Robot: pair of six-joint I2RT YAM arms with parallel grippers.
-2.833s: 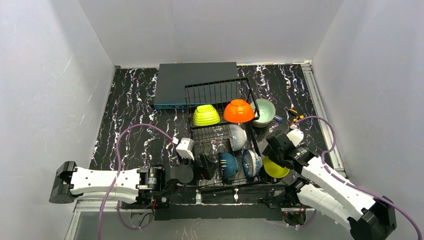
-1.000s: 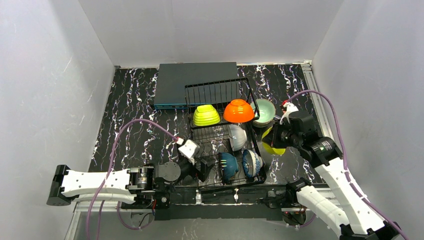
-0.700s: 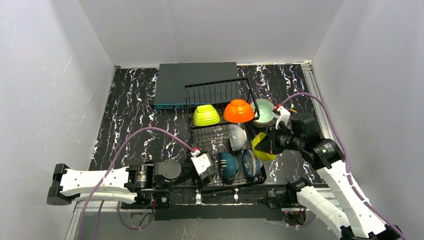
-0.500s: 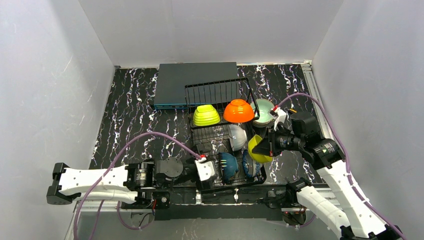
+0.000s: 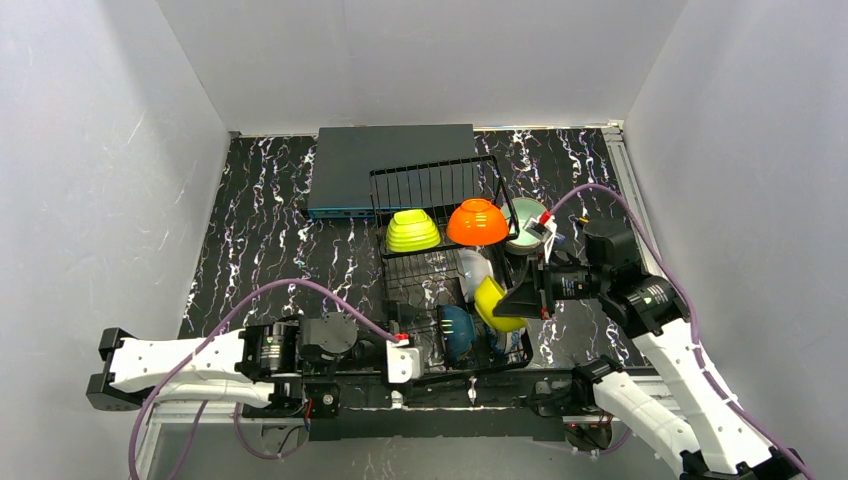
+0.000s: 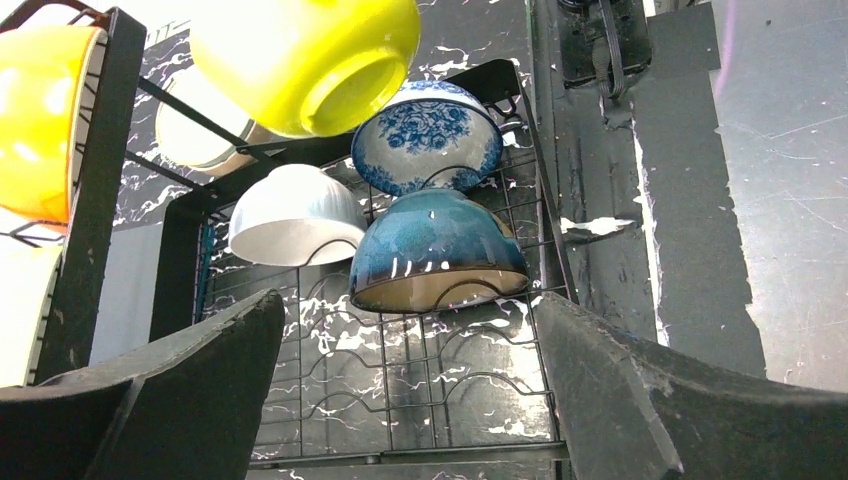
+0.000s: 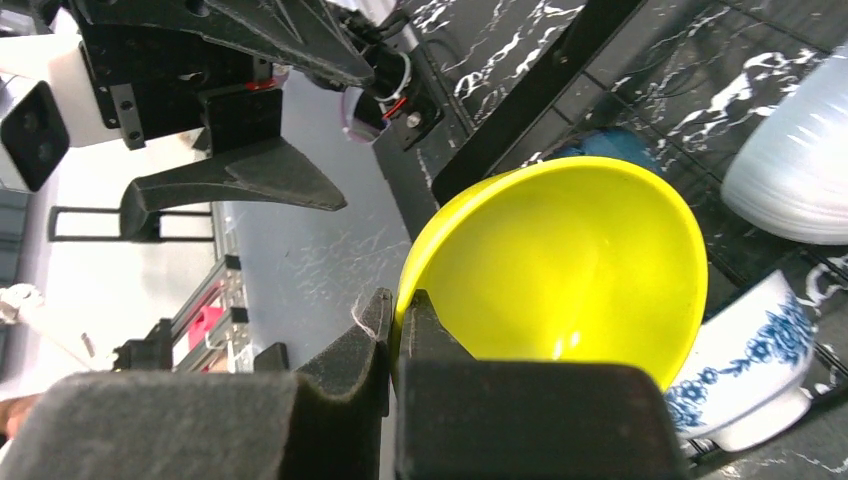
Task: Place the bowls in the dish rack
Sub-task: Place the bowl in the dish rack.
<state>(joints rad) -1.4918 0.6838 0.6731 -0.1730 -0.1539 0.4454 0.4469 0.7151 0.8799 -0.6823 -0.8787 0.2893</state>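
Note:
The black wire dish rack (image 5: 430, 185) holds a lime green bowl (image 5: 413, 231) and an orange bowl (image 5: 477, 222) on its back tier. Lower down stand a white bowl (image 5: 470, 268), a teal bowl (image 5: 456, 330) and a blue-white patterned bowl (image 6: 425, 140). My right gripper (image 5: 522, 300) is shut on the rim of a yellow bowl (image 5: 493, 302), held tilted above the rack's right side, over the patterned bowl (image 7: 745, 385). A mint bowl (image 5: 524, 215) sits just right of the rack. My left gripper (image 6: 408, 320) is open and empty, raised at the rack's near edge, facing the teal bowl (image 6: 437, 250).
A flat dark grey box (image 5: 390, 165) lies behind the rack at the back. A small orange item (image 5: 590, 232) lies on the marbled table to the right, near the metal rail (image 5: 640, 220). White walls close in on three sides.
The right gripper carried the yellow bowl leftward from beside the rack to above its right side. The left gripper opened wider and drew back toward the rack's near edge.

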